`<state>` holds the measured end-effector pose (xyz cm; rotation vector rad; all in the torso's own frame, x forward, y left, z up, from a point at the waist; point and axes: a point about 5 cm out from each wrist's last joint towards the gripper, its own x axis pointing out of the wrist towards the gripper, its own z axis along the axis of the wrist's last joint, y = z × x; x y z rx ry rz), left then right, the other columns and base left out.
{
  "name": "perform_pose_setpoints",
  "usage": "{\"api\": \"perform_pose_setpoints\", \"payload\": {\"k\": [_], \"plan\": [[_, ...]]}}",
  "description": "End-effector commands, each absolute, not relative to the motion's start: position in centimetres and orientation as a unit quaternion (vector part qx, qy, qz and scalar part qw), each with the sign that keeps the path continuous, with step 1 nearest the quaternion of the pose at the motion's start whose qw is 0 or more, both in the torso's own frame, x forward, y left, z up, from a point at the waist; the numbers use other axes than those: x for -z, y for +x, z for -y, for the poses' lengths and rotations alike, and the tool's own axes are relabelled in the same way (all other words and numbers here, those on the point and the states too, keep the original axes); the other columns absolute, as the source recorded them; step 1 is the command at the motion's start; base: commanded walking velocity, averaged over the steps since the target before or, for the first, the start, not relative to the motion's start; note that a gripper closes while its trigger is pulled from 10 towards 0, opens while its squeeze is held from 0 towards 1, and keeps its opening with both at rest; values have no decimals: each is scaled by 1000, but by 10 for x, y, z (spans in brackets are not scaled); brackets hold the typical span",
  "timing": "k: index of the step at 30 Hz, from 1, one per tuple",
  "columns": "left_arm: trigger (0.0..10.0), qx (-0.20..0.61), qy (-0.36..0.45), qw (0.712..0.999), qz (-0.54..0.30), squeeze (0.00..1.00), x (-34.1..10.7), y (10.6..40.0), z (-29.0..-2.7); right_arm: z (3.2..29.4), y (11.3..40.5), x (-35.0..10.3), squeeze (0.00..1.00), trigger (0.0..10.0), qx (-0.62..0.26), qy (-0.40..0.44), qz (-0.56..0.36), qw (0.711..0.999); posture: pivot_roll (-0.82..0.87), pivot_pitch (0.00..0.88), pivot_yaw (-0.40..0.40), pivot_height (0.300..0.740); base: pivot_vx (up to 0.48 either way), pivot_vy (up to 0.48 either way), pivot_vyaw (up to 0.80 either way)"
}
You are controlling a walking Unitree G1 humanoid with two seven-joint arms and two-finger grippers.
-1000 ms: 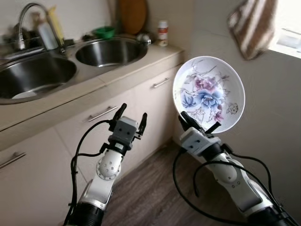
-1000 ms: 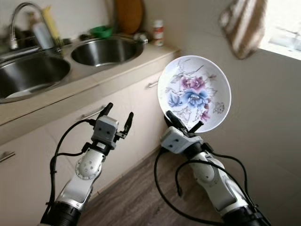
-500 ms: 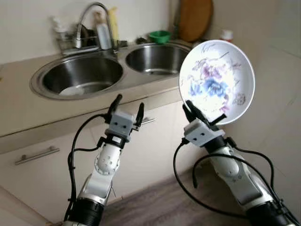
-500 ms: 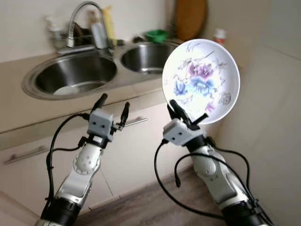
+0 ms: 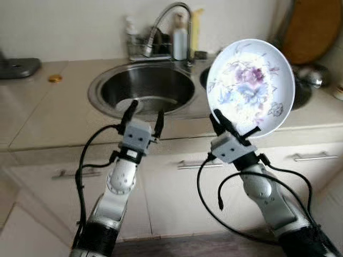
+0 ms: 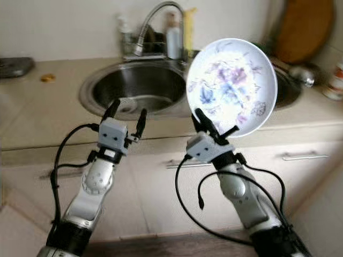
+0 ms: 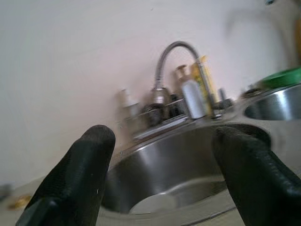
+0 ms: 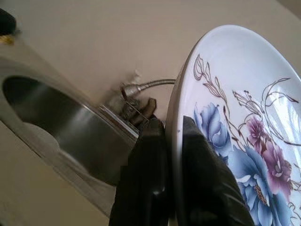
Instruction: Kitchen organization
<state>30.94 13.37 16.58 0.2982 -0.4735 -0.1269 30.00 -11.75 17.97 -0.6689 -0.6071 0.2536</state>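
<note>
Porcelain, white with blue and purple flowers: the plate [image 5: 251,85] stands on edge in the air, its painted face toward the head camera, in front of the counter [image 5: 48,112] and partly covering the right-hand basin [image 5: 303,93]. The right gripper [image 5: 233,126] pinches it at the lower rim; in the right wrist view one black finger [image 8: 143,183] lies behind the rim and the other on the painted side, clamped tight. Holding it by the rim and upright probably keeps the plate clear of the cabinet front and of the other arm while it is carried, and leaves it ready to be tipped down into a basin or onto the counter.

Beside it on the left, the left gripper [image 5: 144,111] is raised with its fingers spread and nothing between them, pointing toward the left basin [image 5: 142,93]. That basin has a pale dish [image 5: 131,104] lying in its bottom. Beyond it stand the curved faucet [image 5: 163,24] and some bottles [image 5: 180,40], and a wooden board [image 5: 313,29] leans at far right. My guess is that the free gripper waits to support or receive the plate.
</note>
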Motion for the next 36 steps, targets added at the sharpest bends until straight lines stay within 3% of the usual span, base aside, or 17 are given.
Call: {"api": "perform_pose_setpoints", "payload": {"k": [1, 8, 14, 22, 36], "plan": [[10000, 73, 140, 957, 243, 0, -170, 309, -124, 129, 303, -188, 0, 10000, -102, -314, 293, 897, 32, 0, 24, 740, 0, 0, 444], [10000, 73, 140, 957, 243, 0, -171, 309, -124, 140, 318, -194, 0, 10000, -64, -280, 267, 920, 32, 0, 25, 740, 0, 0, 0], [10000, 72, 141, 957, 244, 0, -171, 309, -125, 140, 323, -197, 0, 10000, -62, -290, 265, 917, 37, 0, 24, 740, 0, 0, 0], [10000, 71, 142, 956, 245, 0, -172, 308, -126, 139, 328, -196, 0, 10000, -53, -248, 249, 935, 42, 0, 28, 740, 308, 0, 0], [10000, 77, 140, 957, 243, 0, -172, 308, -124, 141, 327, -193, 0, 10000, -58, -250, 239, 936, 40, 0, 32, 740, 251, 0, 0]]}}
